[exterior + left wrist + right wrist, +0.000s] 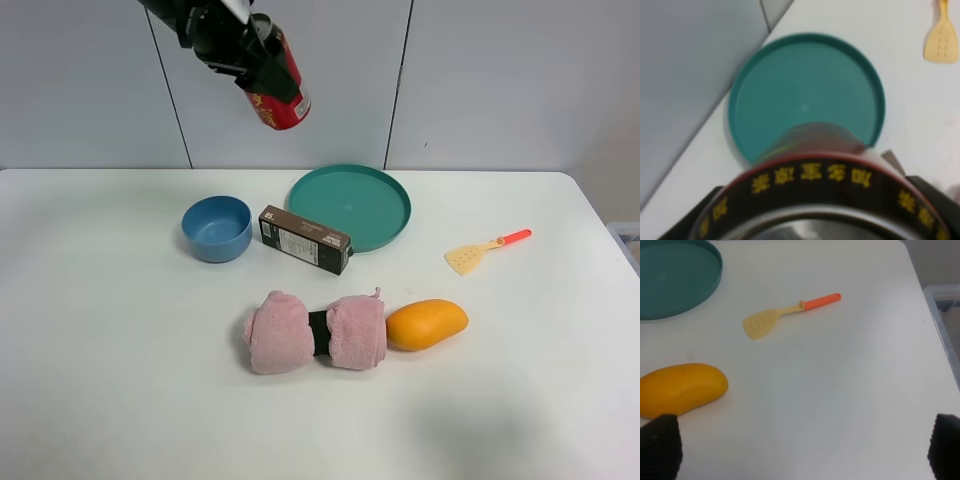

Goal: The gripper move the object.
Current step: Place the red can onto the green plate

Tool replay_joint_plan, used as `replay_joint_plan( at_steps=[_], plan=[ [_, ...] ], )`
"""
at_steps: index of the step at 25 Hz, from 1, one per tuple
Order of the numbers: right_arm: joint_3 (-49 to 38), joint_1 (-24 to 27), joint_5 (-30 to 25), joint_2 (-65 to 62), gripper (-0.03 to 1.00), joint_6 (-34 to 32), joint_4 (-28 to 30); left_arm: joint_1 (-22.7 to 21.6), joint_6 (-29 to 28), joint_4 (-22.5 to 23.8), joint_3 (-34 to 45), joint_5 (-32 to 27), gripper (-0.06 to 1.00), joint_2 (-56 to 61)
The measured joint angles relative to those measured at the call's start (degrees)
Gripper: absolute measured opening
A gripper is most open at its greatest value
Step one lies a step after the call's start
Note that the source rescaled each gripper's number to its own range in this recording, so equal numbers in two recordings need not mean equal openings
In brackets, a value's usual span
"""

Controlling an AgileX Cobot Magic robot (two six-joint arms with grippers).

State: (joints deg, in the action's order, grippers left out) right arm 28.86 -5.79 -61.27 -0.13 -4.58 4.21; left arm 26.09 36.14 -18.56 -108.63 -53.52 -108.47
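Observation:
My left gripper [252,58] is shut on the red can [284,88] and holds it tilted, high above the table's back edge, up and left of the green plate [350,206]. In the left wrist view the can [815,187] fills the lower part, with its silver top and gold markings, and the green plate [805,100] lies below it. My right gripper [802,447] is open and empty. Its black fingertips [660,446] stand wide apart over bare table near the mango [680,389]. The right gripper is out of the exterior view.
A blue bowl [216,228], a dark brown box [305,239], a rolled pink towel [315,332] and the mango [425,323] lie mid-table. A yellow spatula with an orange handle [487,250] lies to the right. A plastic bin [945,315] stands off the right edge.

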Motion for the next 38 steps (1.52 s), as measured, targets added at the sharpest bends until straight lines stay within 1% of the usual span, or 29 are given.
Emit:
replay_joint_plan(
  at_steps=[6,10,17,26,31,38],
  plan=[
    [0.0,0.0,0.0,0.0,1.00,0.0,0.0,4.0,3.5,-0.7,-1.0,8.3,0.04,-6.9],
    [0.0,0.0,0.0,0.0,1.00,0.0,0.0,4.7,3.7,-0.8,-1.0,12.4,0.04,-11.8],
    [0.0,0.0,0.0,0.0,1.00,0.0,0.0,4.7,4.0,-0.8,-1.0,18.9,0.04,-19.2],
    [0.0,0.0,0.0,0.0,1.00,0.0,0.0,4.9,4.8,-1.1,-1.0,20.4,0.04,-25.9],
    [0.0,0.0,0.0,0.0,1.00,0.0,0.0,4.9,5.3,-1.3,-1.0,22.4,0.04,-28.6],
    [0.0,0.0,0.0,0.0,1.00,0.0,0.0,4.9,5.4,-1.8,-1.4,23.7,0.04,-30.0]
  ],
)
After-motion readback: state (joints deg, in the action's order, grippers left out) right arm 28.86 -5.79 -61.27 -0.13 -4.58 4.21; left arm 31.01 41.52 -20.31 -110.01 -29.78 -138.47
